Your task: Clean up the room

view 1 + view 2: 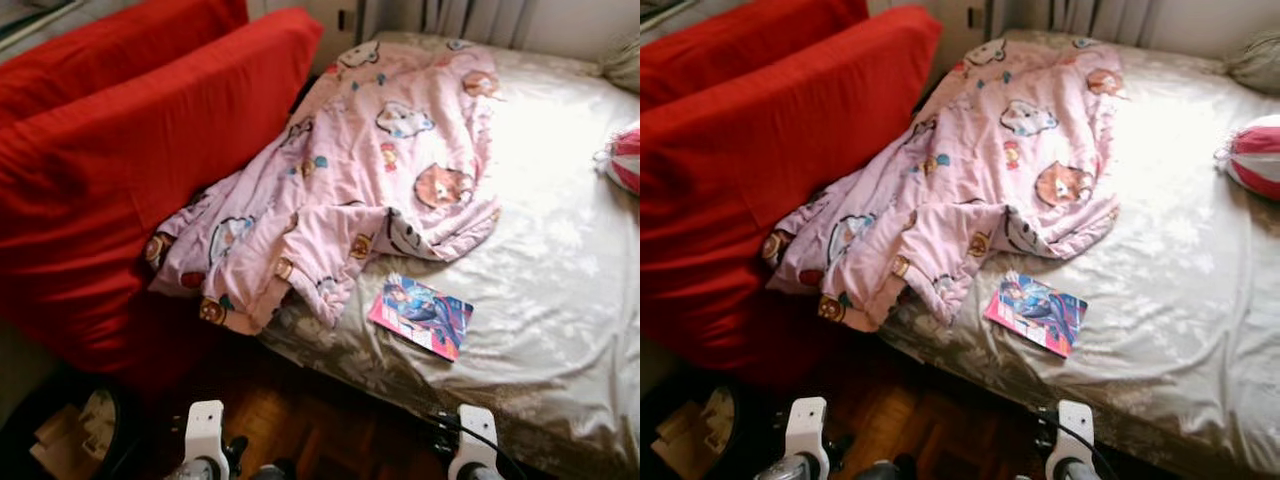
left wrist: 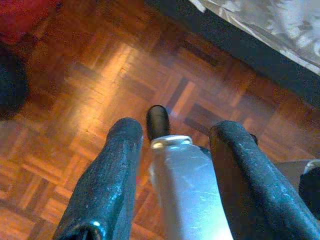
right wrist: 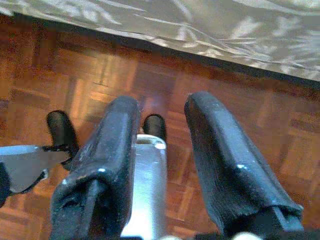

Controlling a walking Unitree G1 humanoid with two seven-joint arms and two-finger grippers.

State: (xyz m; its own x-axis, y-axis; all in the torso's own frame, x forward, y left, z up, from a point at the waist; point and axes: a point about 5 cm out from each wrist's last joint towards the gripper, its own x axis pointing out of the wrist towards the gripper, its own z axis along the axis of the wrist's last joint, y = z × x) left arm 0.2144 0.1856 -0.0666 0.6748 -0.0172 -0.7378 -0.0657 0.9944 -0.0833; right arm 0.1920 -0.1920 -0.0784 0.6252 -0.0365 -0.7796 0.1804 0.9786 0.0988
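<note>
The pink blanket (image 1: 340, 190), printed with cartoon animals, lies crumpled across the left half of the bed (image 1: 540, 300), its lower corner spilling over the near edge towards the floor and its left side pressed against the red cushions (image 1: 130, 170) that lean beside the bed. Just beside the blanket's lower fold, flat on the beige patterned sheet near the bed's front edge, lies a colourful book (image 1: 421, 315) with an illustrated cover. A red-and-white striped pillow (image 1: 1255, 155) sits at the far right edge of the bed, well apart from the blanket and book.

Both arms hang low in front of the bed, over the wooden parquet floor (image 2: 100, 90). The left gripper (image 2: 172, 135) points down at the floor, its two black fingers (image 2: 107, 180) spread apart and holding nothing; the bed's edge shows beyond them. The right gripper (image 3: 160, 107) likewise hangs above the parquet close to the bed's side, fingers (image 3: 225, 155) parted and empty. The blanket and book lie well above and ahead of both sets of fingers, up on the mattress.

On the floor at the lower left, below the cushions, sits a dark round bin (image 1: 70, 430) holding paper scraps and what looks like a clock face.
</note>
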